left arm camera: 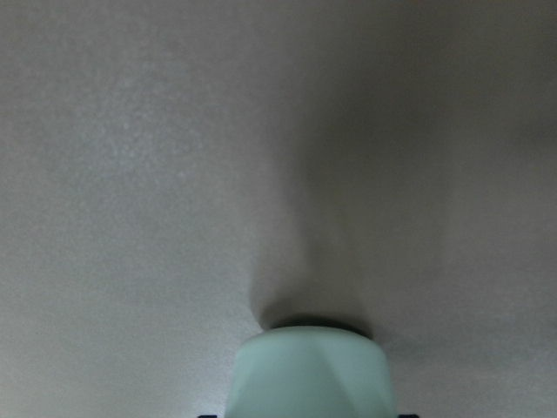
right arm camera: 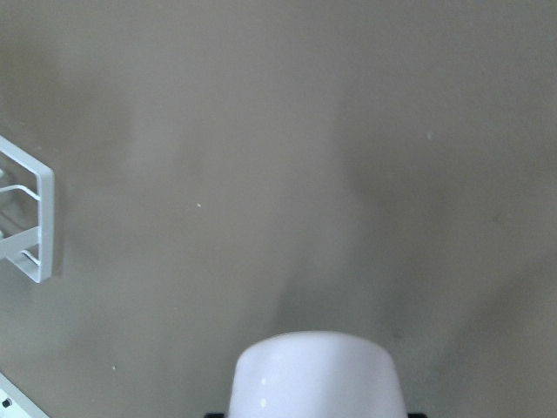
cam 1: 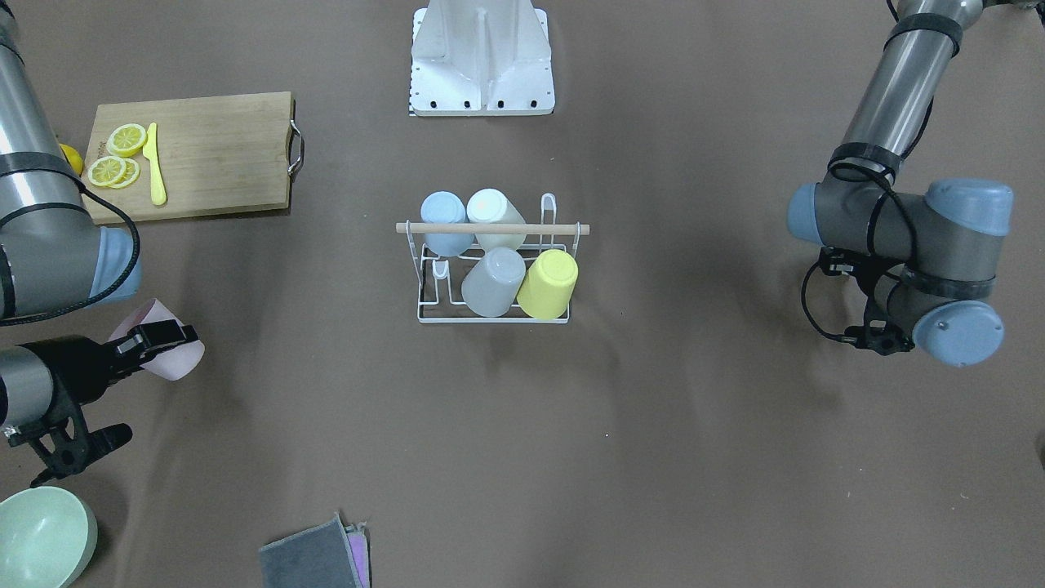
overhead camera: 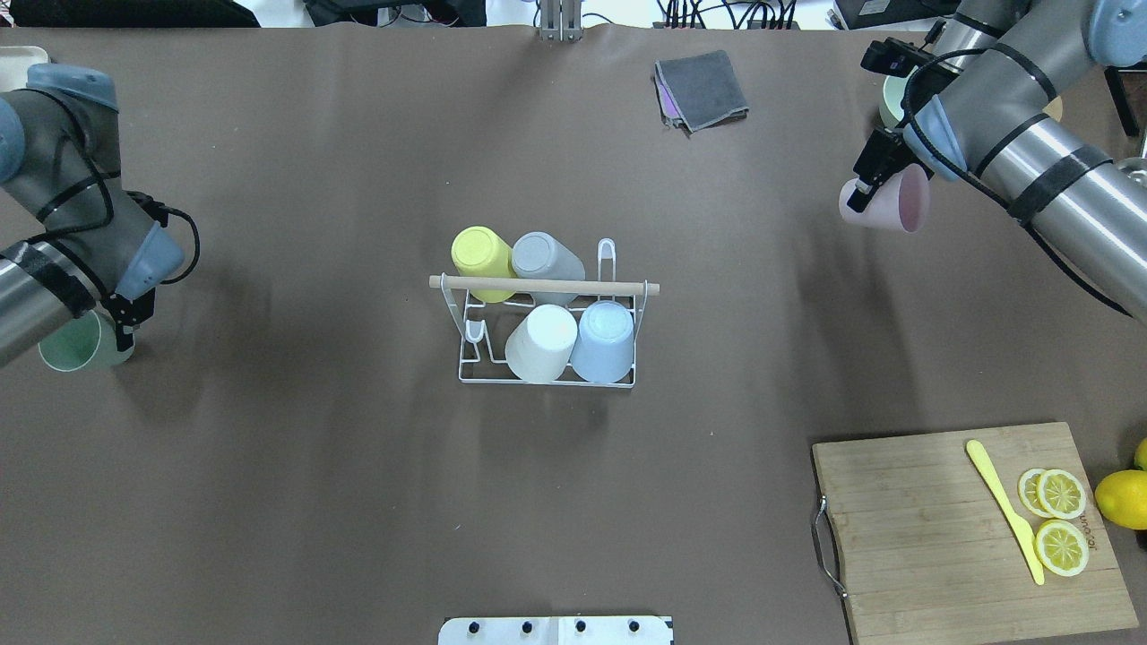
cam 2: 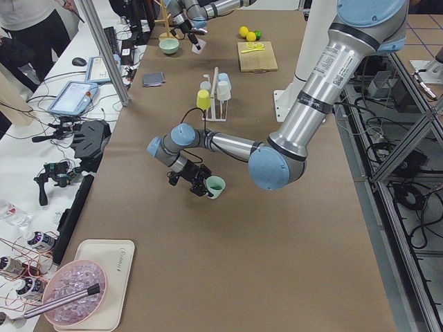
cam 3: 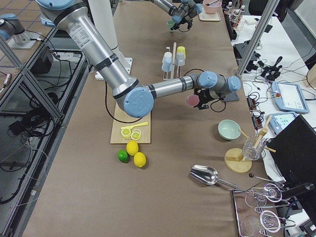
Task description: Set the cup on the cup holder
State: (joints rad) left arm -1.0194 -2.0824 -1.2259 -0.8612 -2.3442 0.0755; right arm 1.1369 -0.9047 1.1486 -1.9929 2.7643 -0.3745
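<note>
Pink cup (overhead camera: 889,204), matte, plastic by the look. My right gripper (overhead camera: 862,190) is clamped across its body from outside, one finger on each side as far as I can read it. The cup hangs tilted on its side, clear of the table and well apart from the cup holder (overhead camera: 618,287) at table centre. My left gripper (overhead camera: 124,333) is closed on a green cup (overhead camera: 72,345), low down on the far side. I cannot tell whether that one touches the table.

Holder carries four cups mouth-down: yellow cup (overhead camera: 479,255), grey cup (overhead camera: 542,260), white cup (overhead camera: 540,343), blue cup (overhead camera: 605,340). Two places look bare: a low prong (overhead camera: 475,330) on my left arm's side and a tall loop (overhead camera: 607,251) beyond the rod.

Handling, my guess: light, stiff and not brittle, but smooth enough to pivot in the grip once turned mouth-down. A hold across the body suits it, firm without crushing. No finger is inside to foul the prong, so the cup can go on centred.
</note>
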